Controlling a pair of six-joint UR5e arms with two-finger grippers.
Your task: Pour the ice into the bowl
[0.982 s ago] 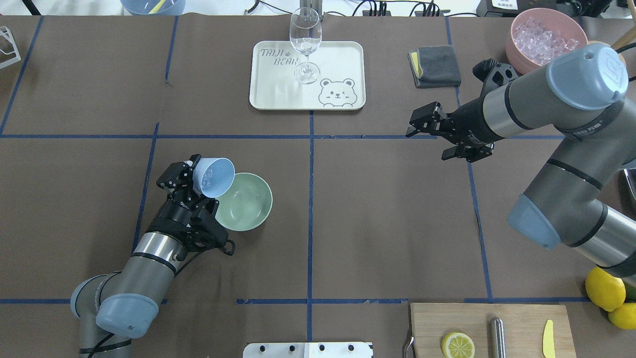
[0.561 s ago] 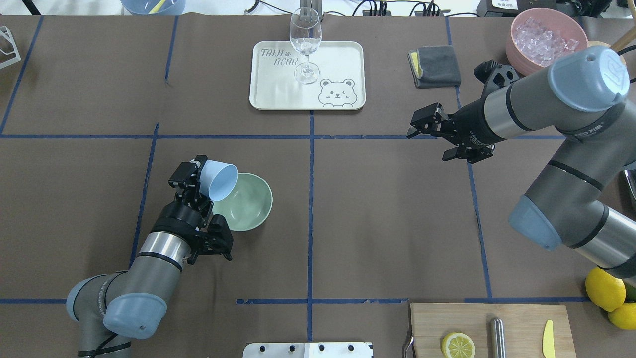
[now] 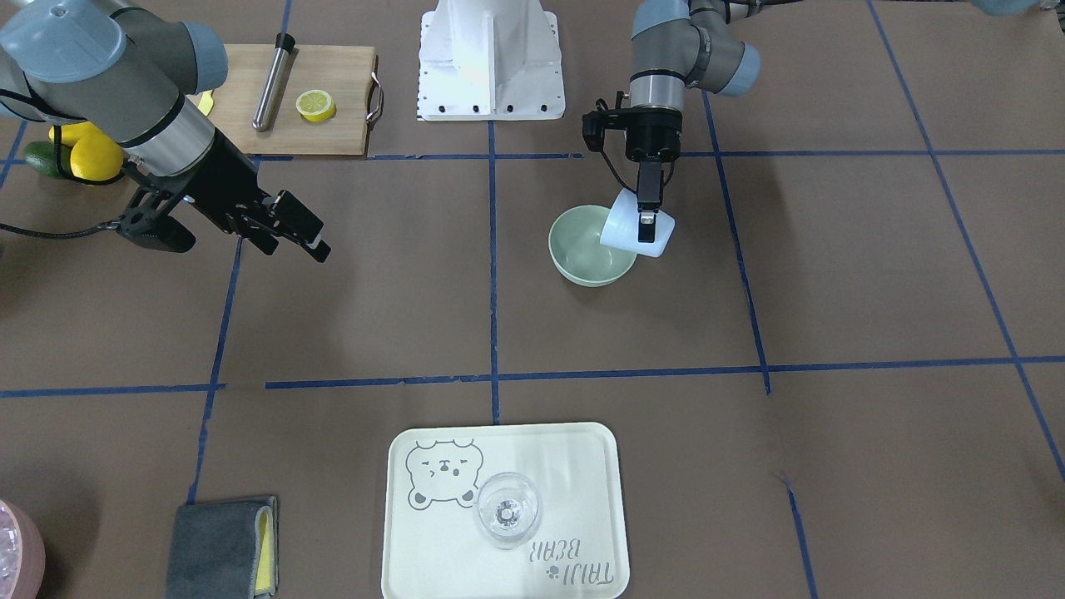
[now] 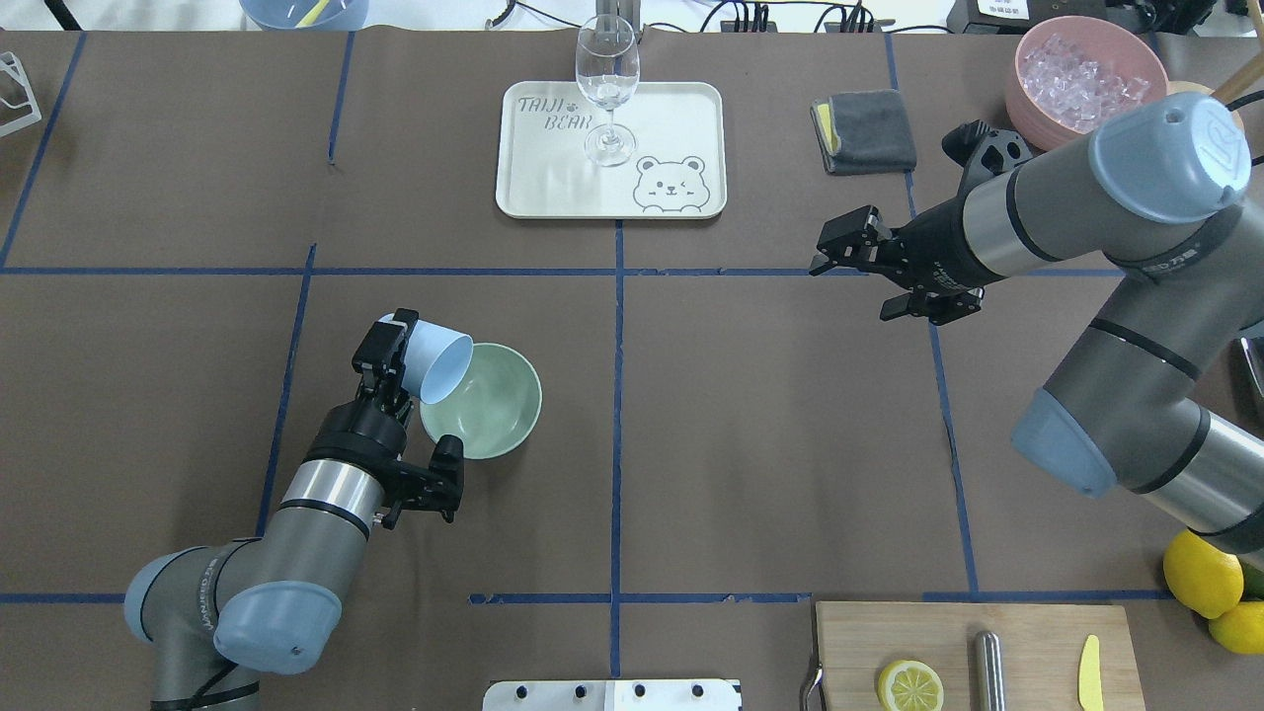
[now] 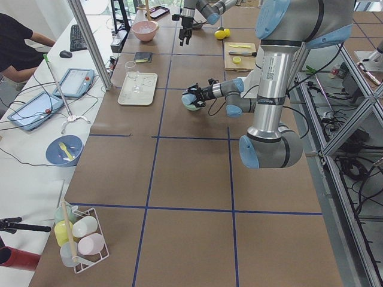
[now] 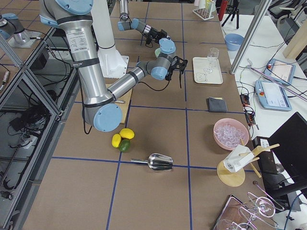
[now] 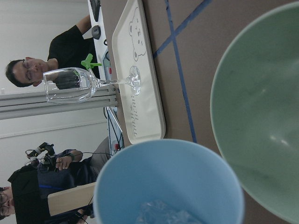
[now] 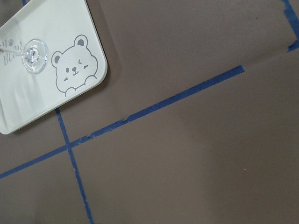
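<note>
The pale mint-green bowl (image 4: 494,410) stands on the table left of centre; it also shows in the front view (image 3: 582,254) and the left wrist view (image 7: 261,116), with its inside bare. My left gripper (image 4: 397,348) is shut on a light blue cup (image 4: 441,360) and holds it tilted on its side over the bowl's left rim, mouth towards the bowl. A few clear ice cubes (image 7: 161,215) lie in the cup (image 7: 173,182). My right gripper (image 4: 849,286) is open and empty, above the table at the right, far from the bowl.
A cream tray (image 4: 671,118) with a wine glass (image 4: 606,84) lies at the back centre. A grey cloth (image 4: 869,130) and a pink container of ice (image 4: 1081,79) are at the back right. A cutting board (image 4: 1027,652) with a lemon half, and whole lemons (image 4: 1205,578), are at the front right.
My left wrist has rolled and tipped the blue cup further over towards the bowl; its mouth now faces right. The right arm has barely moved.
</note>
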